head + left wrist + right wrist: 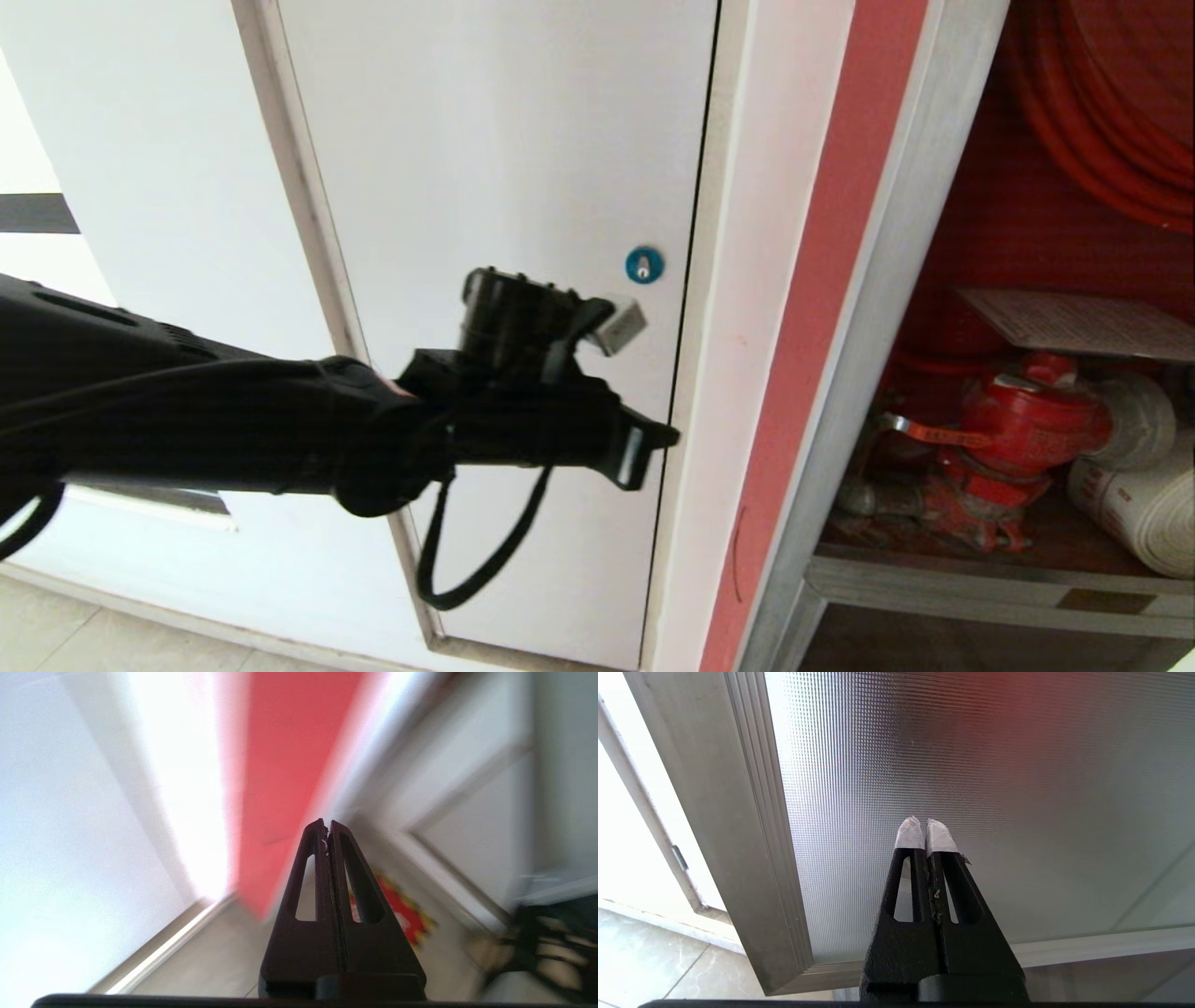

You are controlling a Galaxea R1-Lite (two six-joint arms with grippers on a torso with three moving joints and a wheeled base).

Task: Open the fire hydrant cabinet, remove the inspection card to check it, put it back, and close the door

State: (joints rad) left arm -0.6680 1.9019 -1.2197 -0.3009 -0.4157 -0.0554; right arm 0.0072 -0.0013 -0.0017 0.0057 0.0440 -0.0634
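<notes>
The fire hydrant cabinet stands open at the right of the head view, showing its silver frame and red interior. The inspection card, a white printed sheet, lies flat inside above the red valve. My left arm reaches across from the left. Its left gripper is shut and empty in front of the grey-white wall, left of the cabinet and apart from it; the left wrist view shows the left gripper with its fingers pressed together. My right gripper is shut and empty, close to the door, a silver-framed ribbed glass panel.
A plain grey-white flush door with a round blue lock fills the middle. A red strip runs beside the cabinet frame. Inside are a red hydrant valve, a rolled white hose and a coiled red hose.
</notes>
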